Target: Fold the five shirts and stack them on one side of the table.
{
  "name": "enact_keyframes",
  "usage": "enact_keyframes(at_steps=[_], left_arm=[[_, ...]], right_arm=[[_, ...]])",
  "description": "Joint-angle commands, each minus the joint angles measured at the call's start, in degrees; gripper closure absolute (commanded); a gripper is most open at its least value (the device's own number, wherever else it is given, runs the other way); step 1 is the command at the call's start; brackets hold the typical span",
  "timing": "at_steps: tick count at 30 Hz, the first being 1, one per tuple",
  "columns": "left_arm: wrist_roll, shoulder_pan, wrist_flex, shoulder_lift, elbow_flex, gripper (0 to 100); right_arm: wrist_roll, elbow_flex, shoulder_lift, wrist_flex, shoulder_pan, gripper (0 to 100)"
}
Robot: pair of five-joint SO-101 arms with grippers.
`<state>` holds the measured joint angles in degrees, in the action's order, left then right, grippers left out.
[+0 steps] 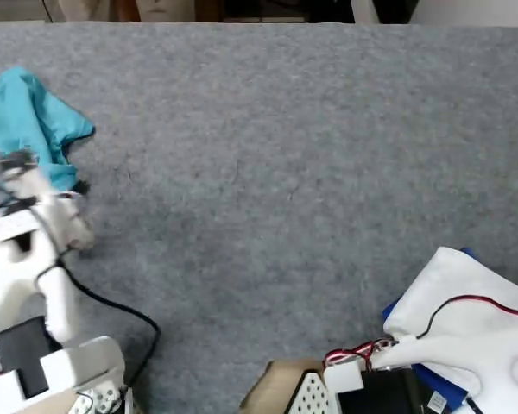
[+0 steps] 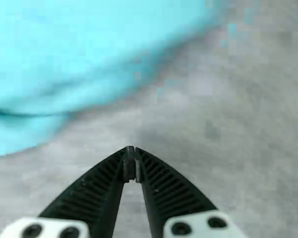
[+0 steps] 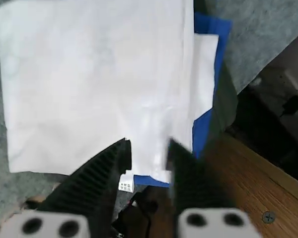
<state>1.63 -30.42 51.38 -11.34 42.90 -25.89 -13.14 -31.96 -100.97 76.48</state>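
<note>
teal shirt point(image 1: 30, 121) lies crumpled at the table's point(image 1: 285, 155) left edge in the high view; the left wrist view adds the left gripper point(image 2: 130, 163), jaws pressed together on nothing, tips over bare table beside it. right wrist view shows the right gripper point(image 3: 149, 148) parted above a folded white shirt point(image 3: 89, 84) on a blue shirt point(image 3: 211, 44), a pile the high view cuts off at the near right corner.

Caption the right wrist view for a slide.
Open right hand over a folded white shirt stacked on a blue shirt.
</note>
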Motion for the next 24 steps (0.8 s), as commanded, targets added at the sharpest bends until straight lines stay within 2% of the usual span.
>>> enact_keyframes(at_steps=[1,4,8,11,14,17,19,22,24], left_arm=[[-0.4,-11.1,8.0,-2.9,-11.6,98],[2.5,-15.4,8.5,-2.3,-16.8,98],[9.4,-14.8,5.8,-0.7,-18.0,93],[11.2,-14.2,-1.0,2.8,-16.6,84],[11.1,-14.2,-7.7,8.7,-16.2,79],[11.2,-14.2,-10.9,16.1,-18.1,79],[11.3,-14.2,-9.7,20.5,-20.7,79],[11.3,-14.3,-3.0,25.3,-26.0,80],[11.2,-14.2,3.0,26.5,-30.2,84]], right_arm=[[4.6,4.8,-2.2,-1.2,-2.5,94.8],[8.9,4.6,-4.3,-1.3,-5.1,89.0],[13.3,2.9,-9.3,-1.3,-10.2,73.2],[13.5,0.8,-14.5,-1.3,-16.7,60.8],[13.6,-2.2,-20.8,-1.2,-23.8,54.7],[13.6,-5.8,-26.5,-1.2,-30.2,56.9],[13.6,-8.0,-29.8,-1.1,-33.2,60.3],[13.6,-10.5,-32.9,-1.1,-35.4,67.9],[13.6,-12.1,-33.2,-1.0,-35.2,74.5]])
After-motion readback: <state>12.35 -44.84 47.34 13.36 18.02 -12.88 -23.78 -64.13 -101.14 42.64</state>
